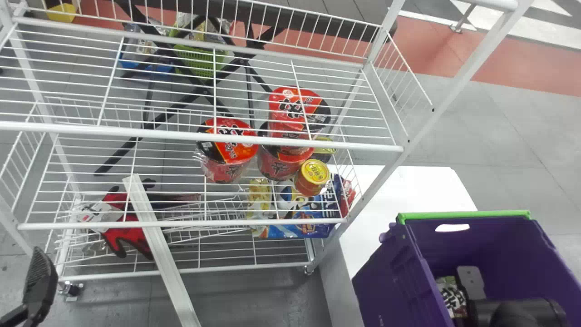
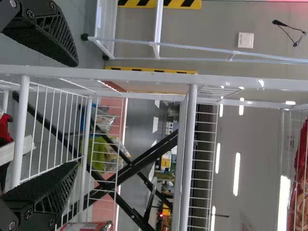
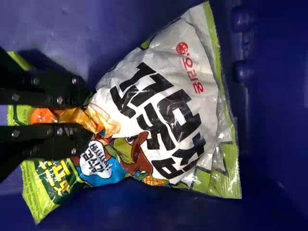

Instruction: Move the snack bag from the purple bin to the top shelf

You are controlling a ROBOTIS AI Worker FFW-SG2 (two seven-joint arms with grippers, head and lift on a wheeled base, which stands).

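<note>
At four o'clock, your right end effector [image 1: 513,312] pinches the crinkly snack bag [image 3: 168,110]; at eight, your left end effector [image 1: 40,281] gapes.

Red noodle cups [image 1: 238,152] and a yellow-lidded tub [image 1: 314,175] stand right of red gloves [image 1: 128,236]; a green basket [image 1: 199,63] sits far behind.

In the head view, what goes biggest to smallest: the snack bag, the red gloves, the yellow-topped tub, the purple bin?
1. Purple bin
2. Red gloves
3. Yellow-topped tub and snack bag: too alike to rank
</note>
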